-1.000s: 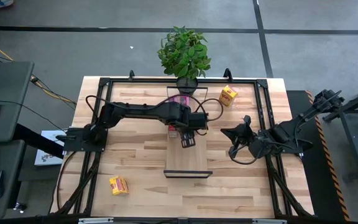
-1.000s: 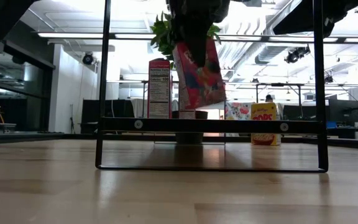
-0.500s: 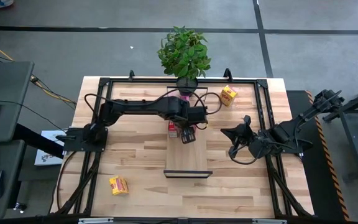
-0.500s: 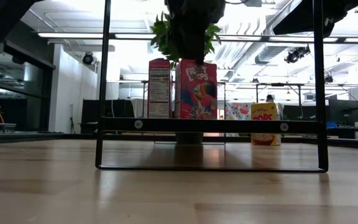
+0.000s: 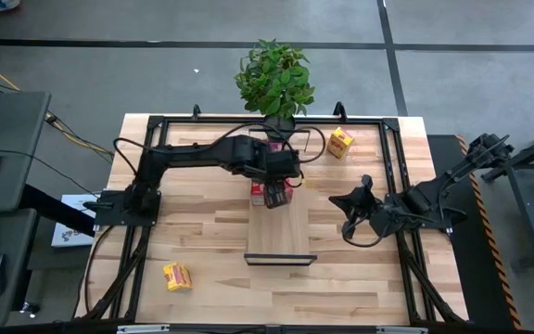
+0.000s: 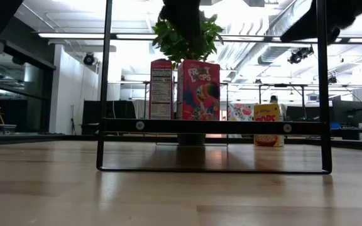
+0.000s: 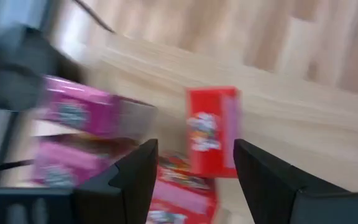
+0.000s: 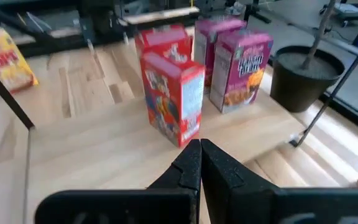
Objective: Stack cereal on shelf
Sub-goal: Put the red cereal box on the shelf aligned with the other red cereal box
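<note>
Two red cereal boxes (image 8: 173, 106) and two pink ones (image 8: 241, 65) stand upright on their bottom ends at the far end of the light-wood shelf (image 5: 281, 232). In the low view the front red box (image 6: 198, 90) stands on the shelf beside a box turned side-on (image 6: 161, 89). My left gripper (image 7: 194, 149) hangs open above the red boxes (image 5: 272, 193), touching none of them. My right gripper (image 8: 199, 149) is shut and waits to the right of the shelf (image 5: 346, 199). One yellow box (image 5: 341, 142) sits at the table's far right, another (image 5: 177, 276) at its near left.
A potted plant (image 5: 274, 79) stands at the table's far edge just behind the shelf. A black metal frame (image 5: 156, 121) runs around the tabletop. The shelf's near half (image 5: 281, 246) is bare wood.
My left gripper held a red box tilted over the shelf, set it upright on the board beside the other boxes and let go. It has since risen and drawn back toward the far edge. The box stands on its own.
</note>
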